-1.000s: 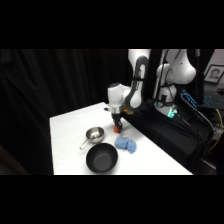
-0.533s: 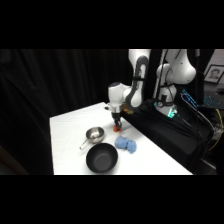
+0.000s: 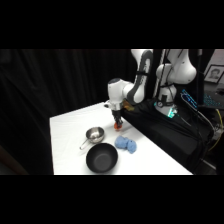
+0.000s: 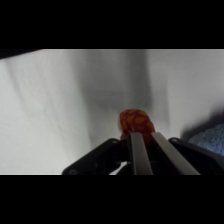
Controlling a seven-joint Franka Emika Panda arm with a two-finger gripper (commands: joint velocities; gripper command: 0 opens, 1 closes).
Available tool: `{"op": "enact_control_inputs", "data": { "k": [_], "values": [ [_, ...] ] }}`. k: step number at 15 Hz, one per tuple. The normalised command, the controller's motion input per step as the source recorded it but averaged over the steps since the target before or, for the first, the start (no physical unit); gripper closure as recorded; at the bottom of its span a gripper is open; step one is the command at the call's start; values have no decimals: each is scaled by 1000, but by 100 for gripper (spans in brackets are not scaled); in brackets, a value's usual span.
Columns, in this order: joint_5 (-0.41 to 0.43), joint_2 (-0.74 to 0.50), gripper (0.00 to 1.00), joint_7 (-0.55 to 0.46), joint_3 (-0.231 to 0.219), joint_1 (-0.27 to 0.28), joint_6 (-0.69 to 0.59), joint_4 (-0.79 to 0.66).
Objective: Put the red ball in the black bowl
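The gripper (image 4: 141, 142) is clenched on the red ball (image 4: 135, 121), which sits between its fingertips above the white tabletop (image 3: 70, 125). Below the gripper and toward the tabletop's near edge stands the black bowl (image 3: 101, 158), with a small silver cup (image 3: 94, 134) between bowl and gripper. A lumpy light-blue object (image 3: 126, 144) lies just beside the bowl, near the gripper.

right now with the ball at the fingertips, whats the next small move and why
Probably lift straight up a little, then carry toward the black bowl. The gripper looks shut on the red ball, which sits low over the white table, apart from the bowl. The silver cup and the light-blue object lie near the path, so height first seems safer.
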Motion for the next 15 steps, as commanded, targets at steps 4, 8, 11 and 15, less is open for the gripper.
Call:
{"op": "enact_control_inputs", "data": {
  "k": [4,8,11,15],
  "values": [
    [-246,-375,95,124,-95,71,-529,99],
    [-150,-282,95,73,-19,35,-493,197],
    [-81,-134,95,65,30,45,-413,271],
    [-53,-63,95,93,65,81,-338,283]
  ]
}}
